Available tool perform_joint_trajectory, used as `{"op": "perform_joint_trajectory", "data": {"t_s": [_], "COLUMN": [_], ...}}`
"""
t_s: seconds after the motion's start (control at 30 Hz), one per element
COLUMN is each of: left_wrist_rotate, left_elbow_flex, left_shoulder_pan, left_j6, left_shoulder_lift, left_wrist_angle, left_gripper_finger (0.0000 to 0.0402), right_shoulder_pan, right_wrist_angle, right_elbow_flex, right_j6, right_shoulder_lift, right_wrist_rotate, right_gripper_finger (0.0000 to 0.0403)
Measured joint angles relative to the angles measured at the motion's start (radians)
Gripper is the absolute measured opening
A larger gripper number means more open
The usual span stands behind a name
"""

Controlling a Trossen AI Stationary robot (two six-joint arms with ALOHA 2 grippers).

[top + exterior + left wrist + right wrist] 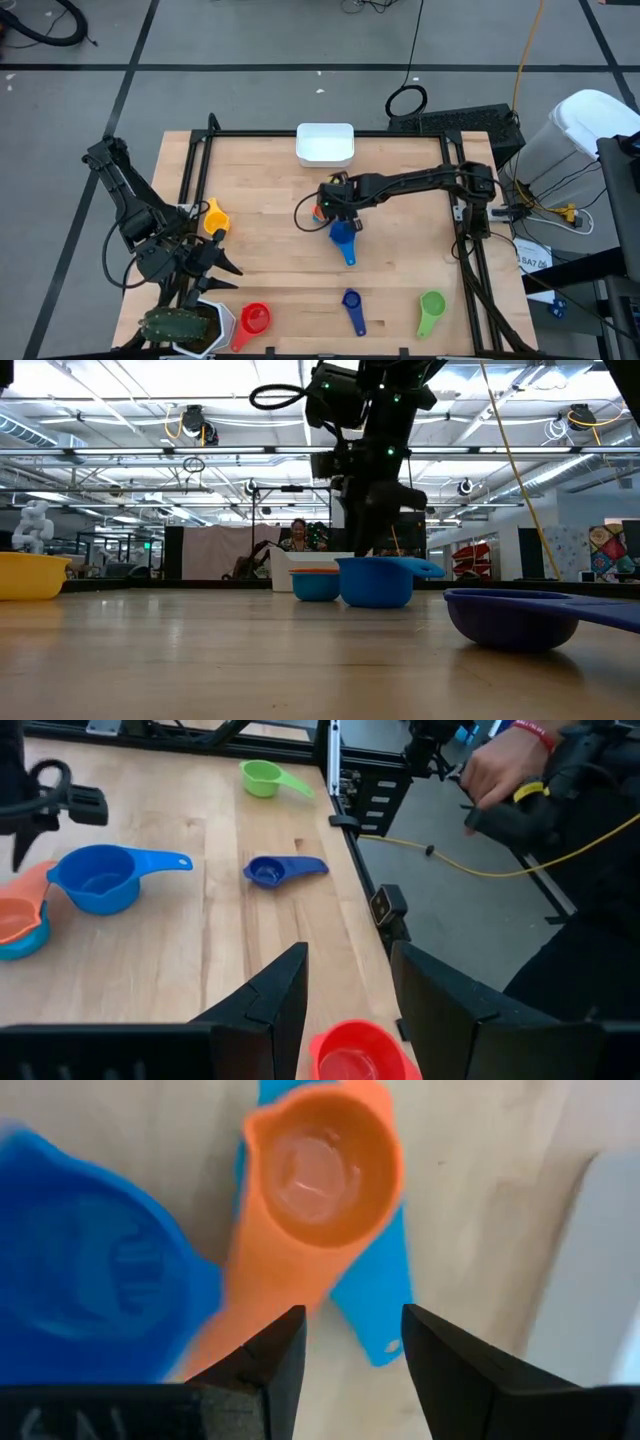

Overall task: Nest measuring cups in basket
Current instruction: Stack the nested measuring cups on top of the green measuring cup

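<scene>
My right gripper (338, 208) (352, 1330) is open and hangs over the table's middle. It points down at an orange cup (322, 1175) that sits nested in a light blue cup (375, 1305). Its fingers stand just off the orange cup's handle, clear of it. A larger blue cup (343, 238) (378, 580) stands right beside them. The white basket (325, 145) sits at the far edge. My left gripper (225, 278) (348, 970) is open and empty at the near left, above a red cup (358, 1058).
A yellow cup (214, 216) lies at the left. A dark blue cup (352, 310) and a green cup (431, 312) lie near the front edge. A white pot with a plant (185, 325) stands at the near left corner. A person's hand (500, 765) shows beyond the table's front edge.
</scene>
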Motion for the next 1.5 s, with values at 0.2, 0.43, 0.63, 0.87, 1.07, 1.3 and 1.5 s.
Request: {"op": "perform_joint_trajectory", "data": {"t_s": [0.2, 0.43, 0.63, 0.87, 1.07, 1.3, 1.5], "left_wrist_rotate": [0.0, 0.0, 0.0, 0.0, 0.0, 0.0, 0.0], "left_elbow_flex": [0.0, 0.0, 0.0, 0.0, 0.0, 0.0, 0.0], "left_shoulder_pan": [0.0, 0.0, 0.0, 0.0, 0.0, 0.001, 0.001], "left_j6": [0.005, 0.003, 0.006, 0.016, 0.025, 0.032, 0.038], "left_shoulder_lift": [0.0, 0.0, 0.0, 0.0, 0.0, 0.0, 0.0], "left_wrist_angle": [0.001, 0.001, 0.002, 0.003, 0.003, 0.003, 0.002], "left_gripper_finger": [0.015, 0.015, 0.015, 0.015, 0.015, 0.015, 0.015], "right_shoulder_pan": [-0.015, -0.014, -0.015, 0.025, 0.059, 0.065, 0.067], "right_wrist_angle": [-0.061, -0.123, -0.065, 0.117, 0.171, 0.143, 0.139], "right_elbow_flex": [0.0, 0.0, 0.0, 0.0, 0.001, 0.017, 0.081], "right_j6": [0.23, 0.327, 0.396, 0.392, 0.385, 0.397, 0.378], "right_shoulder_lift": [0.0, -0.007, -0.045, -0.046, -0.028, 0.027, 0.085], "right_wrist_rotate": [-0.11, -0.1, -0.078, -0.092, -0.1, -0.103, -0.102], "right_gripper_finger": [0.016, 0.016, 0.016, 0.016, 0.016, 0.0161, 0.0174]}}
